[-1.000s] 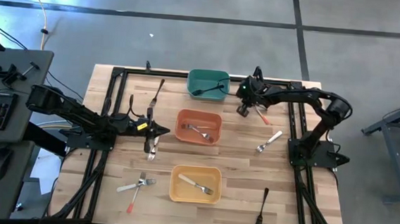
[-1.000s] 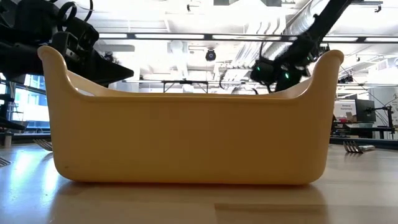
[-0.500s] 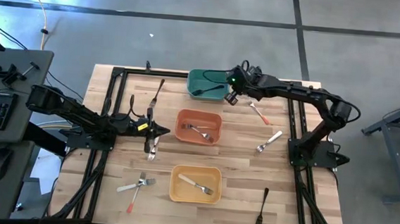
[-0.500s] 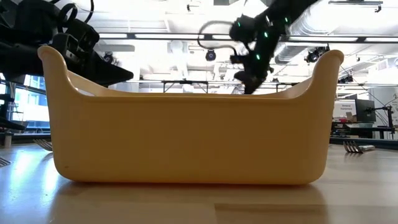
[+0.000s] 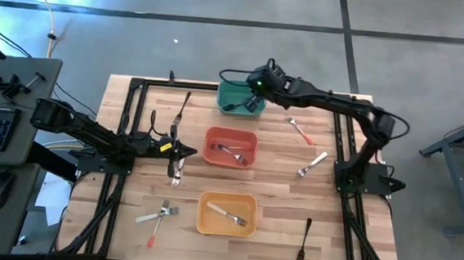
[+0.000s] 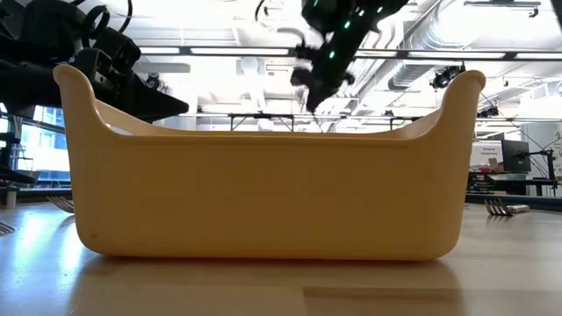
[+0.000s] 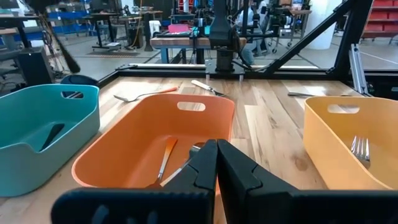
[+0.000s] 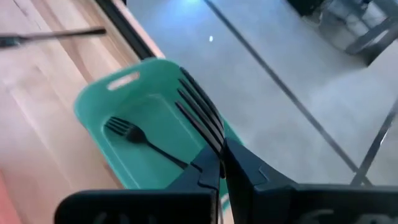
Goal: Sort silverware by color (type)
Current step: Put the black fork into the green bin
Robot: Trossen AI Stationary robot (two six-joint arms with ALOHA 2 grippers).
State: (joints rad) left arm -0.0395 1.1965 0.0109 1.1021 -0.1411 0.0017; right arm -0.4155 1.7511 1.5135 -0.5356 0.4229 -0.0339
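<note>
Over the green bin (image 5: 225,90) my right gripper (image 5: 251,97) (image 8: 221,163) is shut on a dark fork (image 8: 200,115). Another dark fork (image 8: 142,142) lies inside that bin. At the table's left my left gripper (image 5: 188,151) (image 7: 216,154) is shut and level, holding nothing, facing the orange bin (image 7: 124,162). Loose silverware lies flat on the table: an orange-handled fork (image 5: 300,131), a white-handled one (image 5: 313,163), dark forks (image 5: 304,242) (image 5: 183,106), and a few more (image 5: 159,215) at the near left. My right gripper pinches the dark fork between its two fingers just below the tines (image 8: 211,149); the fingers hide the handle. The tines stick out past the fingertips. The gripper slants down from the table's right side. The fork is lifted clear, above the green bin.
The orange bin (image 5: 214,157) with forks stands mid-table, the yellow bin (image 5: 203,218) with a white-handled fork nearer the front. More forks (image 5: 176,172) lie just below my left gripper. A black frame runs along the table's edges.
My right gripper has risen and swung toward the table's left, from beside the orange-handled fork at the far right to above the green bin. It has tipped less steeply downward. My left arm has kept still.
</note>
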